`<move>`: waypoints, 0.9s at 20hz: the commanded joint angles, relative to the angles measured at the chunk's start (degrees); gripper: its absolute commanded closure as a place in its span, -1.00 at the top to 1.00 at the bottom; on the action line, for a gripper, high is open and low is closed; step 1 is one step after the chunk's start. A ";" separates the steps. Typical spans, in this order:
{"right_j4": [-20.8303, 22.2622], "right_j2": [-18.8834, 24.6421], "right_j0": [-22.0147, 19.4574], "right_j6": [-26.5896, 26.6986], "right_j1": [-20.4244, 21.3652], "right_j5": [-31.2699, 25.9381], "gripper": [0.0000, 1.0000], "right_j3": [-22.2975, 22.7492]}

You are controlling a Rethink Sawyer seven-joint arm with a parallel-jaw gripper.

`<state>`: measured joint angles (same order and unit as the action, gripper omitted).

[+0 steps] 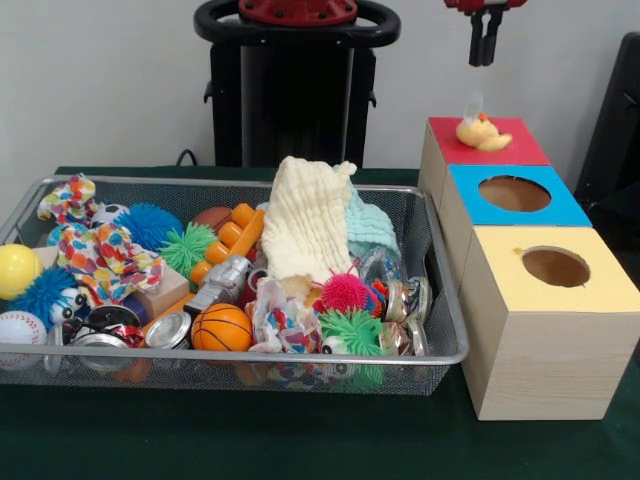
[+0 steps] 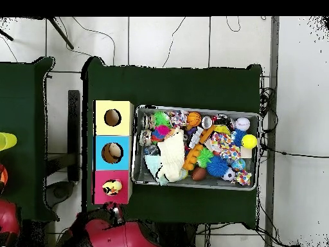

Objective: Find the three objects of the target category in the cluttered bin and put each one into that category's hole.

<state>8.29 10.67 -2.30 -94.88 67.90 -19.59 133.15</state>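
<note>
A pale yellow soft toy (image 1: 482,132) with an orange patch sits on the red-topped box (image 1: 440,165), right over where its hole must be, so I cannot see the hole itself. In the overhead view the same toy (image 2: 112,187) fills the middle of the red top. I judge it light, squashy and not slippery: a plush body that gives under a pinch and will not break, best taken across its plump middle, or simply nudged downward so it drops through.

My fingers (image 1: 484,40) hang straight down, directly above that toy and well clear of it, held close together with only a thin slit between them and nothing in them. Only the red wrist and the dark tips show at the top edge.

The wire mesh bin (image 1: 445,325) stands on the green worktop (image 1: 300,445) beside the boxes, heaped with spiky balls, a small basketball (image 1: 221,328) and a cream cloth (image 1: 305,228). I cannot pick out a tiger toy in the clutter.
</note>
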 commanded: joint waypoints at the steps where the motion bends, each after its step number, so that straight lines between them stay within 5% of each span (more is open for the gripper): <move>1: -4.21 -2.63 0.07 -12.08 -0.16 -7.82 -1.00 -5.91; 9: -2.92 -4.37 0.45 -10.60 -2.88 -5.72 -1.00 -7.23; 12: -1.89 -3.73 -3.25 -5.68 -1.42 -6.45 -1.00 -6.21; 18: 4.54 -6.70 -3.81 -6.51 -8.23 2.99 -1.00 -7.02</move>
<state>7.40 6.95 -4.17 -94.88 66.21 -20.88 129.00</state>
